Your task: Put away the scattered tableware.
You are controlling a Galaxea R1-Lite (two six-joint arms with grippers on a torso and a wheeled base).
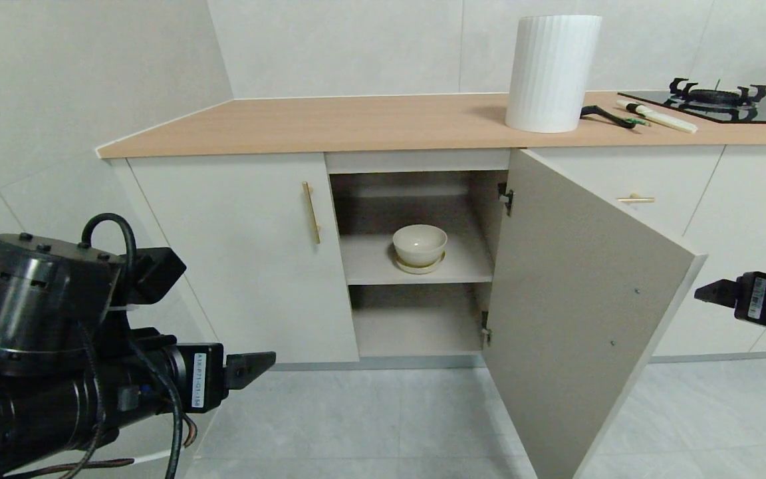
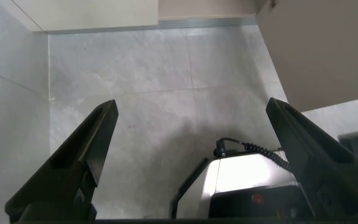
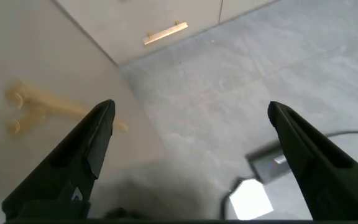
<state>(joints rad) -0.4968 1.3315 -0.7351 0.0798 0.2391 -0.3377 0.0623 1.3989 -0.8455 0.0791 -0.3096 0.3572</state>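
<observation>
A cream bowl [image 1: 419, 244] stands on a small plate [image 1: 433, 264] on the middle shelf [image 1: 370, 263] of the open cabinet. On the counter to the right lie a black-handled utensil [image 1: 606, 115] and a cream-handled one [image 1: 662, 118]. My left gripper [image 1: 250, 369] hangs low at the left, well short of the cabinet, and is open over the floor with nothing in it [image 2: 191, 104]. My right gripper [image 1: 712, 293] is at the far right beside the open door, also open and empty [image 3: 190, 106].
The cabinet door [image 1: 576, 299] swings far out toward me on the right. A tall white ribbed container [image 1: 551, 73] stands on the wooden counter [image 1: 330, 123], with a gas hob [image 1: 722, 96] beyond. A drawer's gold handle [image 3: 165, 33] is in view. The lower shelf [image 1: 416, 329] is bare.
</observation>
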